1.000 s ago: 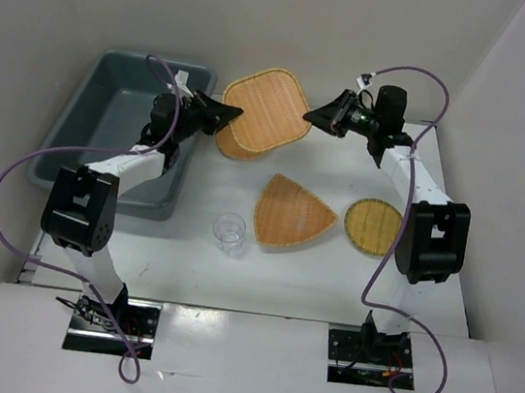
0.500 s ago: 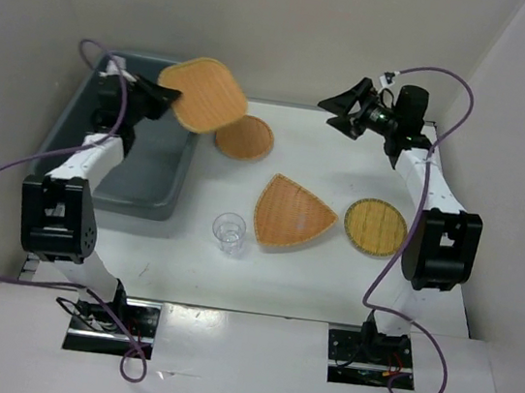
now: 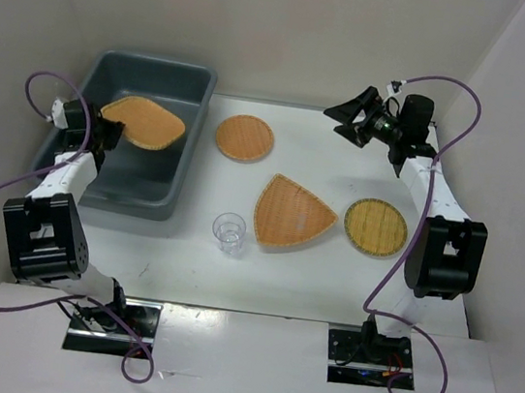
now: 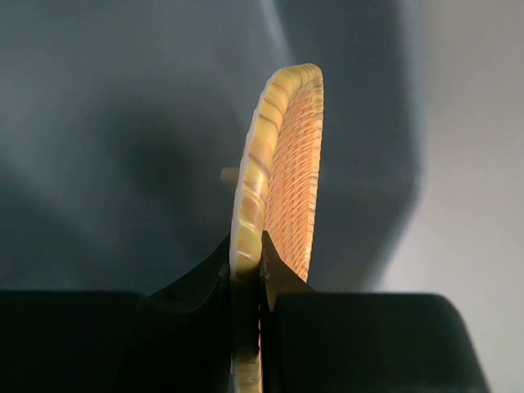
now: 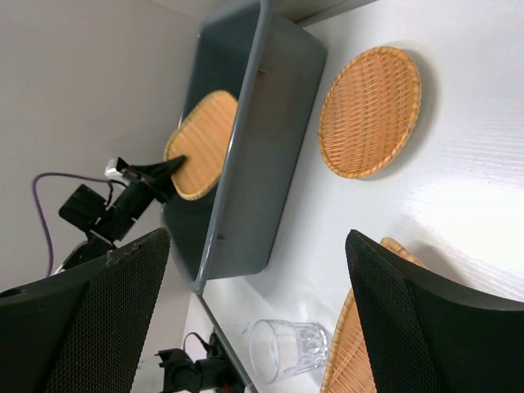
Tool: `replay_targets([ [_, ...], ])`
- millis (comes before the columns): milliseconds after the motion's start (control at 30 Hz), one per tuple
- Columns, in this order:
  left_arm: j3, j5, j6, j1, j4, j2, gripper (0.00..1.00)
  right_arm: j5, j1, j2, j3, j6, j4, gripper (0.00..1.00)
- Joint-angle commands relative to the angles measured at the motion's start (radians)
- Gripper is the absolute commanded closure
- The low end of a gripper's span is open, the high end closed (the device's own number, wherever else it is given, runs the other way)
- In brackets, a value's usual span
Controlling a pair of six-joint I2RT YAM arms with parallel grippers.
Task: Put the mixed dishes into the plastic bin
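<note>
My left gripper point(image 3: 106, 128) is shut on the rim of the orange rounded-square tray point(image 3: 146, 122), which hangs over the inside of the grey plastic bin point(image 3: 154, 60). In the left wrist view the tray point(image 4: 282, 164) stands edge-on, pinched in the left gripper point(image 4: 246, 254). My right gripper point(image 3: 340, 119) hovers open and empty above the table's back right. On the table lie a round orange tray point(image 3: 245, 138), a rounded-triangle tray point(image 3: 291, 212), a yellower round tray point(image 3: 375, 227) and a clear cup point(image 3: 230, 232). The right gripper point(image 5: 257, 237) points left towards the bin.
White walls close in the table at the back and on both sides. The bin point(image 5: 246, 131) stands at the back left, its long side facing the round tray point(image 5: 370, 112). Purple cables loop beside both arms.
The right gripper opened, let go of the rounded-square tray and drew back to the right. The left arm swung that tray left over the bin, uncovering the round orange tray.
</note>
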Motion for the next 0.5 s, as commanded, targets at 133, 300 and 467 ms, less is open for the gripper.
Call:
replay_targets([
  [133,-0.037,-0.132,-0.116,0.018,0.119,0.015,1.0,0.013,0.008,-0.051,-0.001,-0.028,0.023,0.07],
  [300,-0.057,-0.21,-0.198,0.018,0.167,0.058,1.0,0.013,0.008,-0.042,-0.001,-0.028,0.023,0.07],
  [467,-0.031,-0.247,-0.235,0.018,0.21,0.149,1.0,0.013,0.008,-0.024,-0.001,-0.019,0.023,0.07],
])
